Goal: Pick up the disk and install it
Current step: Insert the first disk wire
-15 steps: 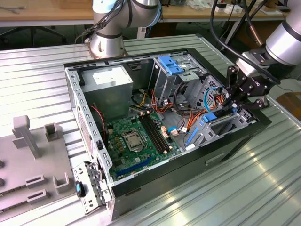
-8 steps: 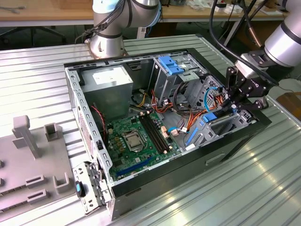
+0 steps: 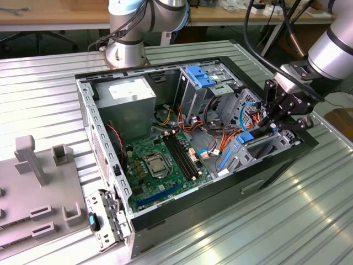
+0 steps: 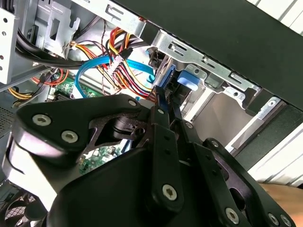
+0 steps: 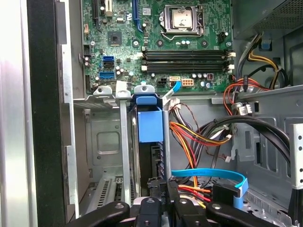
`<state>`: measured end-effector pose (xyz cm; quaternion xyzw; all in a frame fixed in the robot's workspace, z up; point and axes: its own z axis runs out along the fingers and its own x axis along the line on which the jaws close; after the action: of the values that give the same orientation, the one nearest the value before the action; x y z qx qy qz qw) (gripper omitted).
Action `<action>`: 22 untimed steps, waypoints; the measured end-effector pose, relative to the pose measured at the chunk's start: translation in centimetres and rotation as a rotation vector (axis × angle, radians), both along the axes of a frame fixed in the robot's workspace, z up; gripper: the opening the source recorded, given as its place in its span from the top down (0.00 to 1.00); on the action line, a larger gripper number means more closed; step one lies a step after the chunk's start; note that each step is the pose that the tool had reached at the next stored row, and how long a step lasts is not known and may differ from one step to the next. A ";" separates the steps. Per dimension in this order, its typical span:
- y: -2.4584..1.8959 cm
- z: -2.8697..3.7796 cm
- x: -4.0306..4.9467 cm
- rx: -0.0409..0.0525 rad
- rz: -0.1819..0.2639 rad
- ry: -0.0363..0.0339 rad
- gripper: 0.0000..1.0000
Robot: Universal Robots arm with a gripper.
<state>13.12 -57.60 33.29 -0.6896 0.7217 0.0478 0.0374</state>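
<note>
The disk (image 3: 244, 138) stands on its thin edge in the metal drive cage (image 3: 267, 146) at the exterior view's right side of the open computer case. In the first wrist view its blue carrier end (image 5: 150, 124) sits between two upright grey rails, pointing toward the motherboard. My gripper (image 3: 274, 126) is right above the cage. In both wrist views the black fingers (image 4: 163, 118) are pinched together on the disk's near edge (image 4: 166, 82), and my gripper (image 5: 158, 184) is shut on it.
Coloured cables (image 5: 199, 135) and a blue ribbon cable (image 5: 208, 174) lie beside the cage. The green motherboard (image 3: 160, 160) covers the case floor, with the grey power supply (image 3: 129, 94) and a blue slatted bracket (image 3: 201, 74) at the back. A second arm's base (image 3: 129, 44) stands behind the case; a grey fixture (image 3: 33, 193) lies at the left.
</note>
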 end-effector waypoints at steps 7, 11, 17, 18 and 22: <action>-0.01 0.45 -0.06 0.0025 0.000 -0.0002 0.76; 0.00 1.77 -0.06 0.0004 0.000 -0.0002 0.76; 0.00 1.80 -0.06 0.0006 0.000 -0.0002 0.89; 0.00 1.81 -0.06 0.0006 0.000 -0.0003 0.89; 0.00 1.84 -0.06 0.0007 0.000 -0.0002 0.89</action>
<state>13.07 -57.60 35.13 -0.6896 0.7217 0.0480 0.0377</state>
